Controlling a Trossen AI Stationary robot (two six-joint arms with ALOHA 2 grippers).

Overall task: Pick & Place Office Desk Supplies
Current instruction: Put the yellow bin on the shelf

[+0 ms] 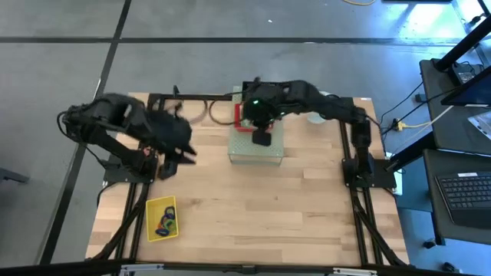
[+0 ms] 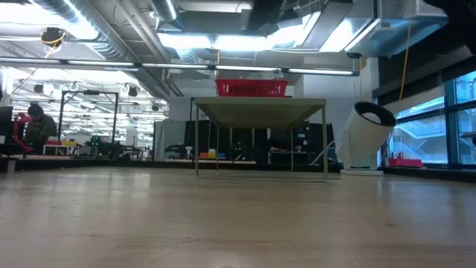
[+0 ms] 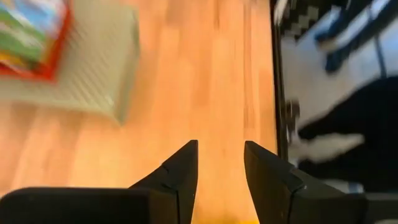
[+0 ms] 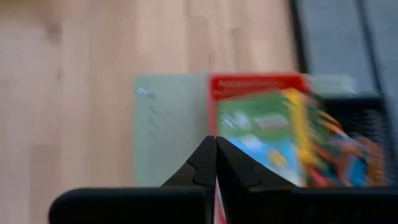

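Observation:
A red-rimmed tray holding a colourful green, yellow and blue card box sits on the far part of the pale green perforated box. My right gripper hangs above that box, shut, with nothing seen between its fingers; in the high view the right gripper is over the box's middle. My left gripper is open over bare wood at the table's left, its fingers empty; the left gripper lies left of the green box. A small yellow box with coloured loops lies near the front left.
The green box stands raised with the red tray on top. A white round object sits at the far right. Dark loops of the arms' own cables hang in the air near the far edge. Bare wood spreads across the middle and near side.

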